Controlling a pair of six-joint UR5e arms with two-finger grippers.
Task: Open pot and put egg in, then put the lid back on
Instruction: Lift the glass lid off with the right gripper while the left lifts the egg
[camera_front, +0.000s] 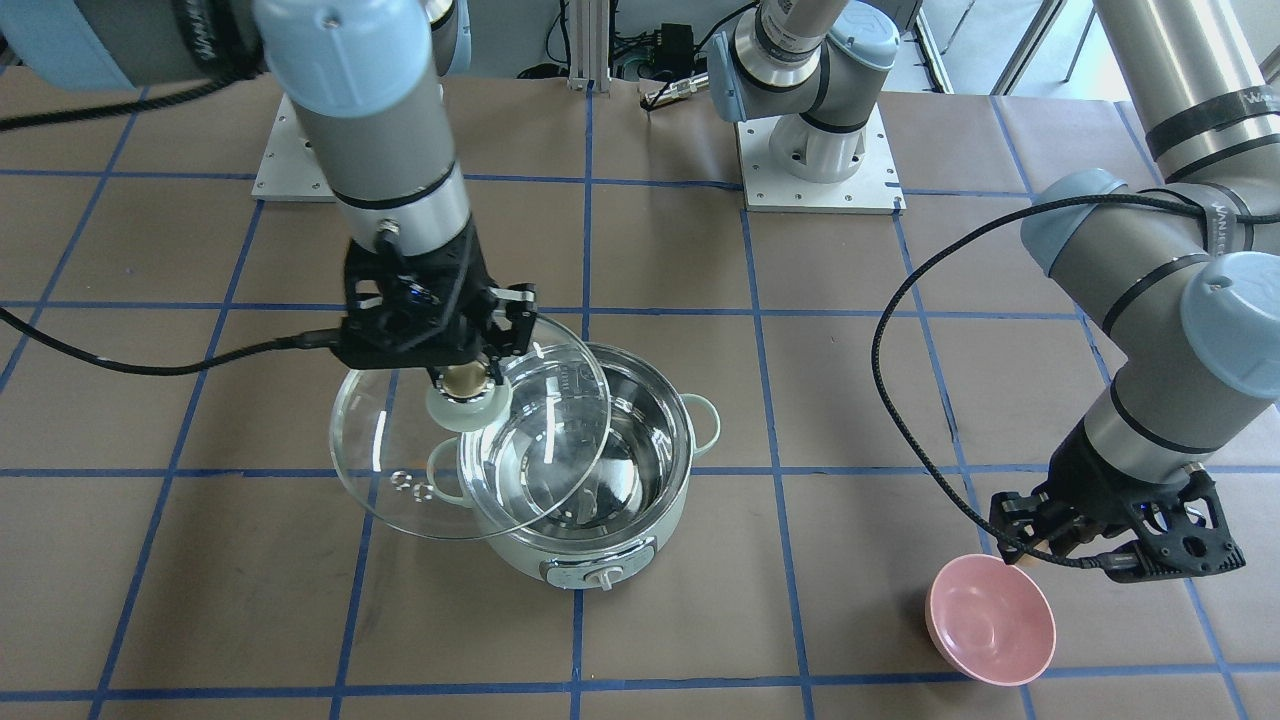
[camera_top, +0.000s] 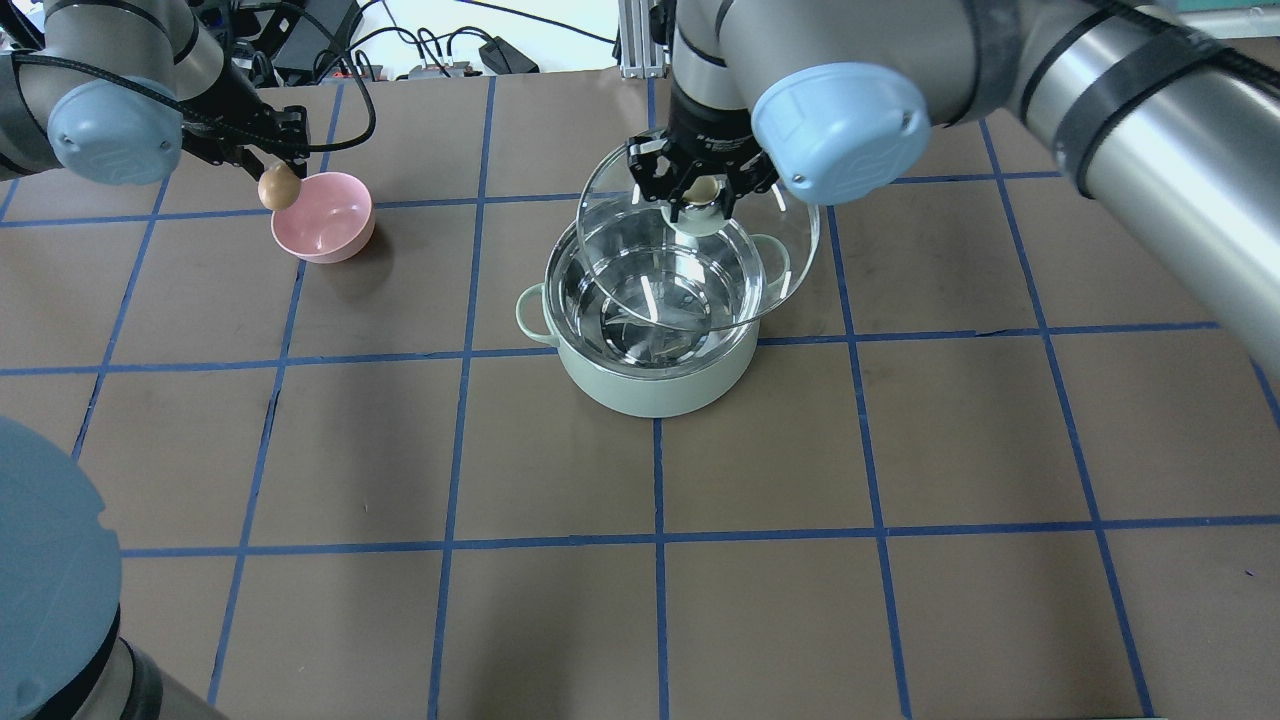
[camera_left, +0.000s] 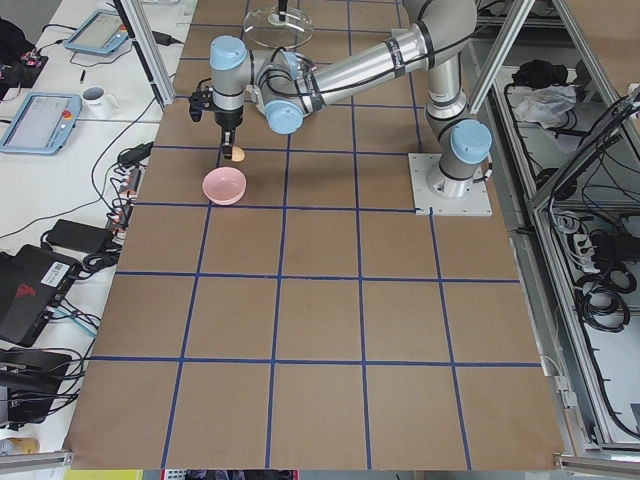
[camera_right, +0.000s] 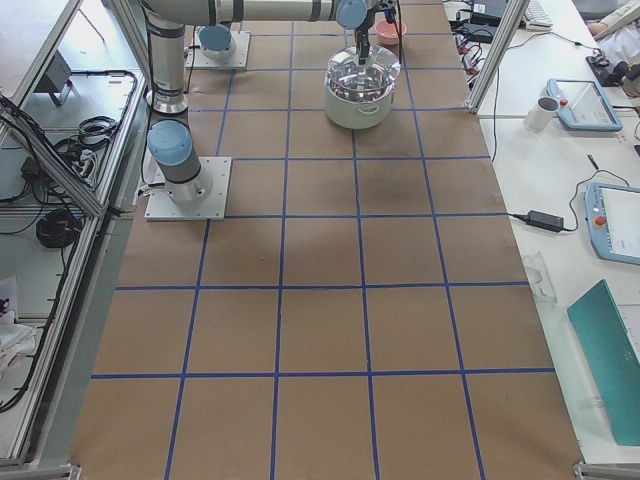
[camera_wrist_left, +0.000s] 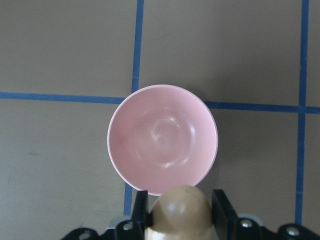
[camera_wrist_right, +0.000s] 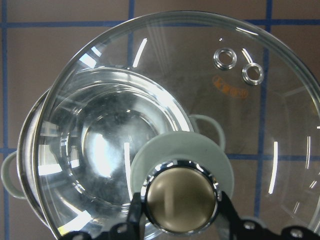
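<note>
The pot (camera_top: 650, 395) is seen standing open near the middle of the paper-covered table (camera_top: 800, 450), with its shiny steel interior exposed and its dial (camera_front: 600, 578) turned to the far side, away from the robot. The glass lid (camera_top: 700, 265) is held lifted and tilted above the pot, shifted toward the pot's far right, so that only part of the opening is overlapped by it. The lid's tan knob (camera_wrist_right: 181, 202) is grasped by the right gripper (camera_top: 703, 192), whose two fingers are clenched on either side of it; two small metal vent rings (camera_wrist_right: 239, 66) can be made out in the glass.

Well to the left, a pink bowl (camera_top: 330, 245) is set on the table's far left part. The egg (camera_wrist_left: 181, 212) is gripped between the closed fingers of the left gripper (camera_top: 279, 180) and is held raised over the bowl's near edge, clear of the bowl. In the left wrist view the bowl is seen below and just ahead of the egg. The egg and the pot are well apart.
</note>
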